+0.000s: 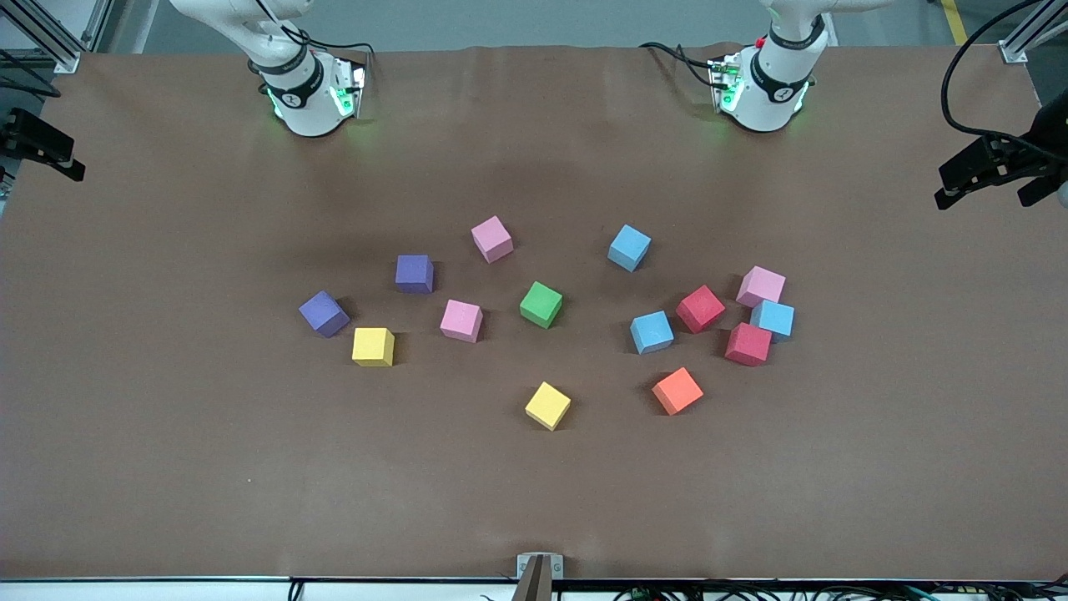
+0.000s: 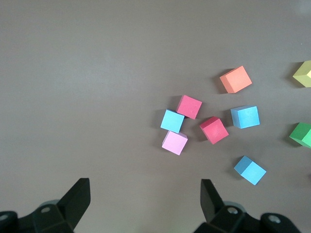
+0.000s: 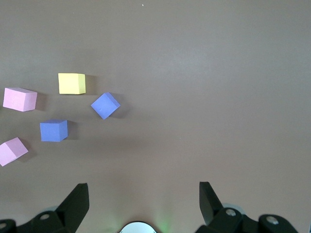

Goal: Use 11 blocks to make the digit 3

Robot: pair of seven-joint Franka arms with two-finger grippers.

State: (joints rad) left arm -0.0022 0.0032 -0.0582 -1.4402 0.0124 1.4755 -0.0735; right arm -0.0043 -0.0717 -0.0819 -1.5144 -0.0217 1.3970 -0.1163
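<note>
From my station I see the blocks scattered loose over the middle of the brown desk [image 1: 167, 459], with no figure of a 3 formed. Toward the right arm's end lie two purple blocks [image 1: 324, 313] [image 1: 414, 273], apart from each other, with a yellow cube [image 1: 373, 346] just nearer the front camera than the outer purple one. Near the centre I have a pink block [image 1: 492, 239], a second pink block [image 1: 461, 320] and the green block [image 1: 541, 304], all separate; another yellow cube [image 1: 548, 406] sits nearer the camera than the green one. Toward the left arm's end a light blue block [image 1: 629, 247] stands alone, a second light blue block [image 1: 652, 331] lies just beside a red block [image 1: 700, 308], and a tight cluster holds a third pink block [image 1: 760, 286], a light blue block [image 1: 773, 319] and a second red block [image 1: 748, 344], which look to be touching. The orange block [image 1: 677, 391] lies nearer the camera than that group. The left end effector [image 2: 145, 199] hangs high over bare desk with its fingers spread wide and nothing between them; the right end effector [image 3: 144, 201] likewise hangs over bare desk, fingers wide apart and empty.
</note>
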